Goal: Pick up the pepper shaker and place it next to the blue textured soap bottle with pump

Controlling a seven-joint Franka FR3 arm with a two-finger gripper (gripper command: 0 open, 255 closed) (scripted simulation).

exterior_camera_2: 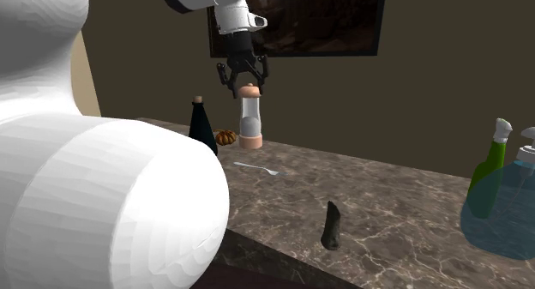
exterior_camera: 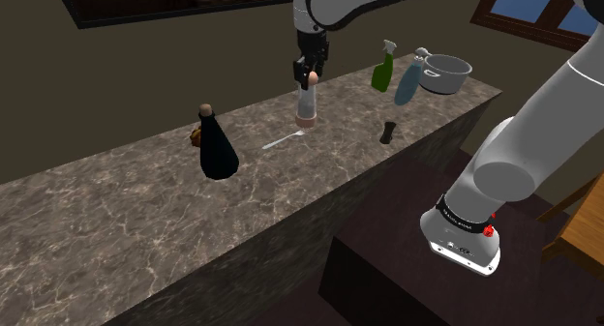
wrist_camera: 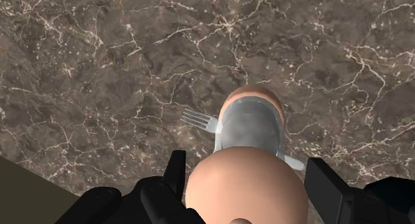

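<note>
The pepper shaker (exterior_camera: pixel 307 103) is a clear tube with a peach-coloured cap and base. It hangs upright from my gripper (exterior_camera: pixel 309 77), whose fingers are shut on its rounded cap (wrist_camera: pixel 246 189). Its base (exterior_camera_2: pixel 250 142) seems to be just above the marble counter (exterior_camera: pixel 145 208), over the fork. The blue soap bottle with pump (exterior_camera: pixel 407 82) stands far along the counter toward the shoulder view's right. In the second exterior view this bottle (exterior_camera_2: pixel 506 210) is at the right edge, well away from the shaker (exterior_camera_2: pixel 249 116) and my gripper (exterior_camera_2: pixel 249 88).
A green spray bottle (exterior_camera: pixel 383 71) and a grey pot (exterior_camera: pixel 445 73) stand by the soap bottle. A small dark object (exterior_camera: pixel 388 133) stands near the counter's front edge. A white fork (exterior_camera: pixel 284 138), a black bottle (exterior_camera: pixel 218 145) and a small orange thing (exterior_camera_2: pixel 225 137) lie near the shaker.
</note>
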